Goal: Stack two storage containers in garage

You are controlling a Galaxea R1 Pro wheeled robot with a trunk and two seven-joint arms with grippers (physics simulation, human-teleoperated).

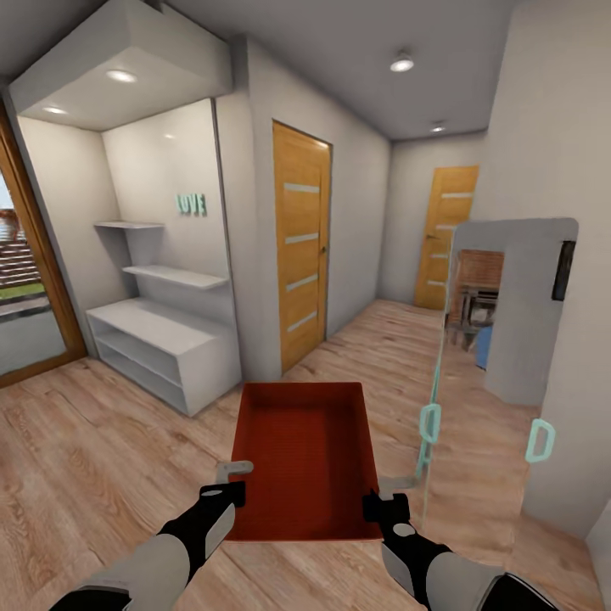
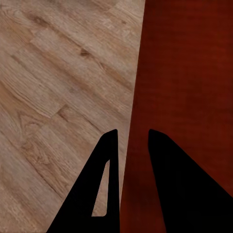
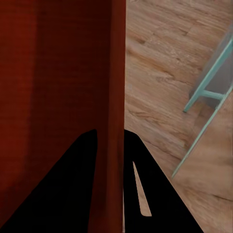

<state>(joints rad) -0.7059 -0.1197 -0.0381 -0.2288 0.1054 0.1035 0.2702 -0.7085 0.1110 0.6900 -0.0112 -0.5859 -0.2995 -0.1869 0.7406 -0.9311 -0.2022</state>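
Storage container (image 1: 305, 458) between both grippers, left (image 2: 128, 145) and right (image 3: 110, 141) apparently clamping opposite walls

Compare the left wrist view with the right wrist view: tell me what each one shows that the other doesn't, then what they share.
Left wrist view alone: the left gripper, its two dark fingers straddling the left wall of the red container, one finger inside and one outside.

Right wrist view alone: the right gripper straddling the opposite wall in the same way, plus a pale teal frame standing on the floor beside it.

Shared: the same container, gripped by a thin side wall, and the light wood-plank floor beneath it.
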